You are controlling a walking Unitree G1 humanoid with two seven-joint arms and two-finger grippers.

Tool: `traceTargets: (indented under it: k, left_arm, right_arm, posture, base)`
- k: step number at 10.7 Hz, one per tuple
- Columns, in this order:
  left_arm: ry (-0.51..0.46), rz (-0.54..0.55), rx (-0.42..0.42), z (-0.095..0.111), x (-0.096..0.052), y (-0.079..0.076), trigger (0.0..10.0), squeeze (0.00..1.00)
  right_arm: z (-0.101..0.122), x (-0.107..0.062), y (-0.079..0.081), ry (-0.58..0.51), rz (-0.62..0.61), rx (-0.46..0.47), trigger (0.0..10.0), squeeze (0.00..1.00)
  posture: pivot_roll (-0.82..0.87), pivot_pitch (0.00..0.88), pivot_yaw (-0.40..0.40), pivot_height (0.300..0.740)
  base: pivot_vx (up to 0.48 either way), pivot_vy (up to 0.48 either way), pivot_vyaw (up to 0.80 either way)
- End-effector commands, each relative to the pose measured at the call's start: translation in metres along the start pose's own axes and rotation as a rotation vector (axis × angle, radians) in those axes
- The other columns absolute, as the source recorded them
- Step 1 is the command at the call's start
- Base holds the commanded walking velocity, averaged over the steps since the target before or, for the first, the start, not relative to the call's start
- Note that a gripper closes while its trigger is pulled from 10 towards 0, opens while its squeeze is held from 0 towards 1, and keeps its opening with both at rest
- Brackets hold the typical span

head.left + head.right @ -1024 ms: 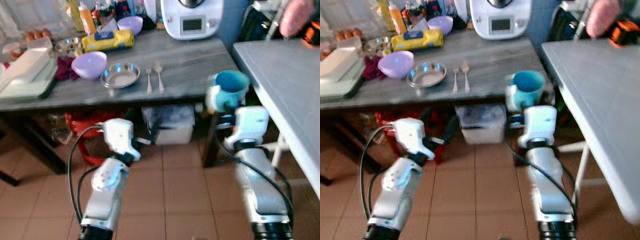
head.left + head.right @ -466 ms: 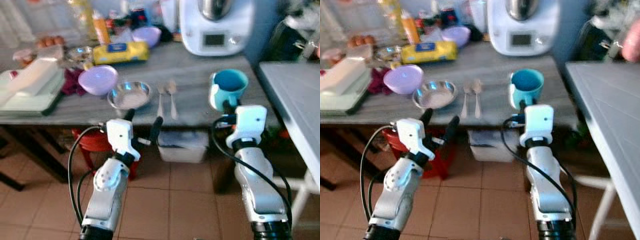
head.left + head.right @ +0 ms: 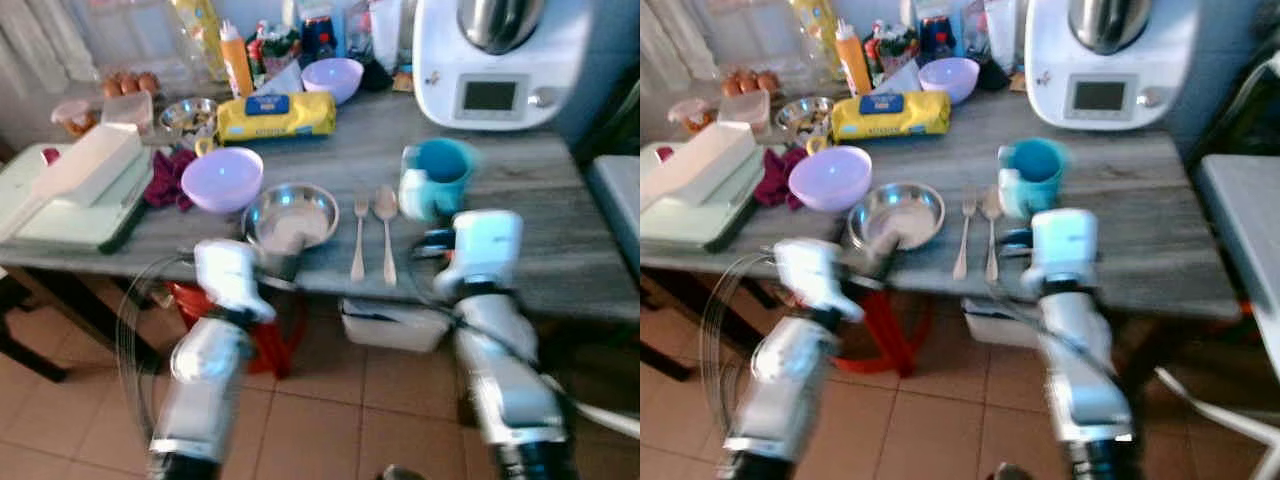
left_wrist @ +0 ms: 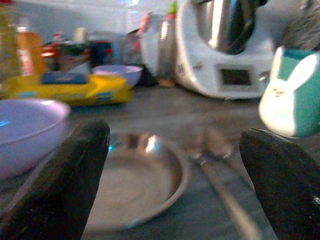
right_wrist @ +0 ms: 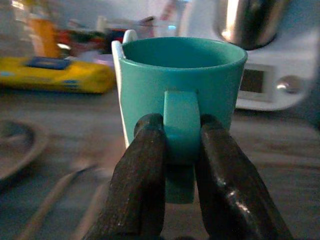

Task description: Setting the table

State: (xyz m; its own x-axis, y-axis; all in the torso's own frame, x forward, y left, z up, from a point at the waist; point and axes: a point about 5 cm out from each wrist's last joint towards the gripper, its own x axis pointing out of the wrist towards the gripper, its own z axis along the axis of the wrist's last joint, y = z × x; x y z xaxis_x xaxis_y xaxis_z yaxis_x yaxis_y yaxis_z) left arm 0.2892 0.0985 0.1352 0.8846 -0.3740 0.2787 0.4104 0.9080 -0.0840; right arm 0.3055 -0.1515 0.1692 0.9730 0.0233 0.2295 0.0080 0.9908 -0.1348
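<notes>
- Head cameras, and the right gripper is up over the grey table, fingers pinched on the handle of the teal mug. The mug sits upright above the table's front half, right of the cutlery; I cannot tell whether its base touches the top.
- Just left of the mug lie a spoon and a fork, side by side, handles toward the robot.
- Left again, a steel dish, with a lilac bowl just beside it and a green tray further left.
- At the back: a yellow packet, a second lilac bowl, an orange bottle and a white kitchen machine.
- The left gripper hangs at the table's near edge, right in front of the steel dish, blurred here.
- Left wrist camera: both black fingers stand wide apart with nothing between them, framing the steel dish. The cutlery lies beyond it, the mug shows its white bunny face on the far side, and the lilac bowl sits close by.
- Right wrist camera: two dark fingers clamped either side of the mug's handle, the teal mug upright, open mouth up. The white machine stands behind it, the yellow packet off to the side.
</notes>
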Motion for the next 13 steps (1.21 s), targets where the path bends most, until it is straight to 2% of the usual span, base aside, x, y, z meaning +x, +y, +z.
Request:
traceTargets:
  k: [1, 3, 4, 6, 8, 9, 11, 13]
  left_arm:
    - [0.003, 0.020, 0.026, 0.002, -0.003, 0.009, 10.0, 0.00]
    - [0.025, 0.036, 0.024, -0.001, -0.007, 0.010, 10.0, 0.00]
    - [-0.007, 0.047, 0.019, 0.003, -0.010, 0.011, 10.0, 0.00]
    - [0.002, 0.068, 0.036, 0.003, -0.018, 0.017, 10.0, 0.00]
    - [0.032, 0.052, 0.071, 0.000, -0.031, 0.021, 10.0, 0.00]
    - [0.062, 0.050, 0.068, -0.004, -0.042, 0.023, 10.0, 0.00]
    - [0.080, 0.040, 0.064, -0.005, -0.049, 0.021, 10.0, 0.00]
    - [0.086, -0.011, 0.041, -0.003, -0.055, 0.018, 10.0, 0.00]
  right_arm:
    - [0.010, 0.005, 0.009, -0.036, 0.024, 0.021, 10.0, 0.00]
    - [0.011, 0.008, 0.011, -0.035, 0.038, 0.019, 10.0, 0.00]
    - [0.011, 0.008, 0.015, -0.042, 0.059, 0.017, 10.0, 0.00]
    - [0.013, 0.007, 0.017, -0.064, 0.059, 0.013, 10.0, 0.00]
    - [0.012, 0.006, 0.017, -0.062, 0.059, 0.017, 10.0, 0.00]
    - [0.012, 0.005, 0.018, -0.065, 0.079, 0.012, 10.0, 0.00]
    - [0.012, 0.010, 0.018, -0.064, 0.099, 0.011, 10.0, 0.00]
    - [0.013, 0.026, 0.019, -0.066, 0.141, -0.003, 10.0, 0.00]
  posture:
    - [-0.11, 0.115, 0.053, 0.740]
    - [-0.11, 0.107, 0.040, 0.740]
    - [-0.10, 0.099, 0.047, 0.740]
    - [-0.10, 0.090, 0.068, 0.740]
    - [-0.10, 0.091, 0.070, 0.740]
    - [-0.10, 0.102, 0.068, 0.740]
    - [-0.09, 0.127, 0.064, 0.740]
    - [-0.07, 0.176, 0.064, 0.740]
  base:
    - [0.304, 0.000, 0.00]
    - [0.135, 0.000, 0.00]
    - [0.000, 0.000, 0.00]
    - [0.000, 0.000, 0.00]
    - [0.000, 0.000, 0.00]
    - [0.000, 0.000, 0.00]
    - [0.000, 0.000, 0.00]
    - [0.000, 0.000, 0.00]
